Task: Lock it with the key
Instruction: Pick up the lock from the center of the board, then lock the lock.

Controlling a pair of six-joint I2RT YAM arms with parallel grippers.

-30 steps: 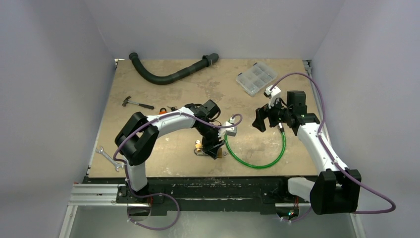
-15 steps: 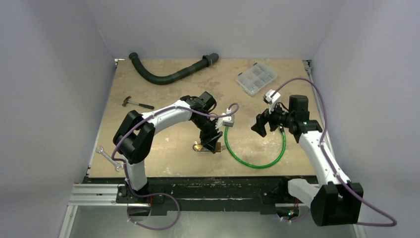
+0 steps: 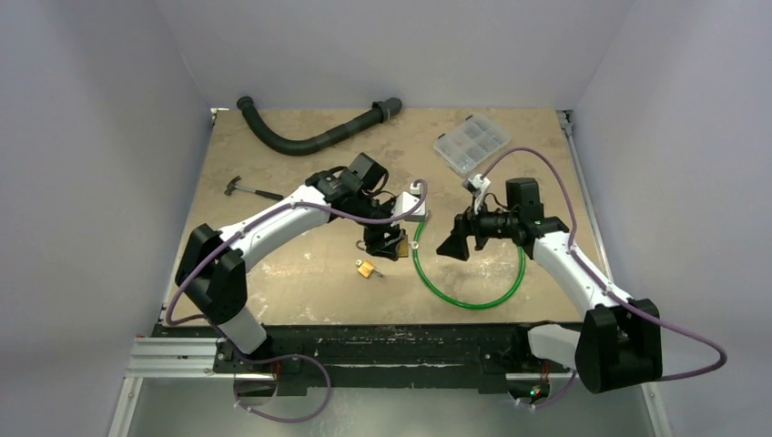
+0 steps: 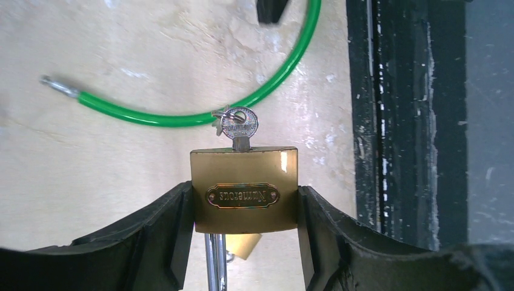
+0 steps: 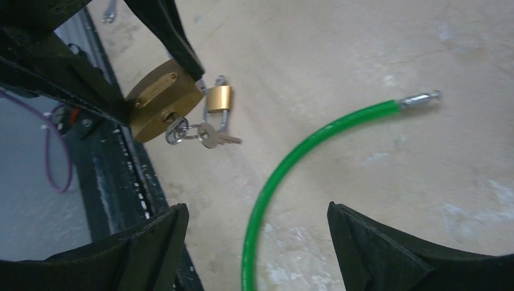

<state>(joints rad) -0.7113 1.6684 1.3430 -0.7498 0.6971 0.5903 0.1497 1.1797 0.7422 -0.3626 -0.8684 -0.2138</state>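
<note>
The padlock (image 4: 244,191) sits clamped by its narrow side edges between the fingers of the left gripper (image 4: 244,206), held clear above the table (image 4: 91,182), and the jaws are closed just to the body's width. It looks like solid brass: dense for its size, rigid, and smooth enough to slip if the grip slackens. The key (image 4: 239,124) stands in the end facing away from that gripper, with a ring and spare key (image 5: 212,138) dangling from it. The key is thin and stiff, and is probably best pinched across the flat faces of its bow; turning it will likely twist the lock in the left fingers. Whether the shackle is seated cannot be told. The right gripper (image 5: 256,212) is spread wide and holds nothing, with the lock ahead of it and to one side. A smaller padlock (image 3: 366,269) lies on the table below the left gripper, and a green cable (image 5: 291,163) curves below the right. The table is bare, scuffed wood. A hose (image 3: 309,141), hammer (image 3: 250,189) and box (image 3: 471,144) lie well beyond both grippers, and pale walls close in on three sides.
</note>
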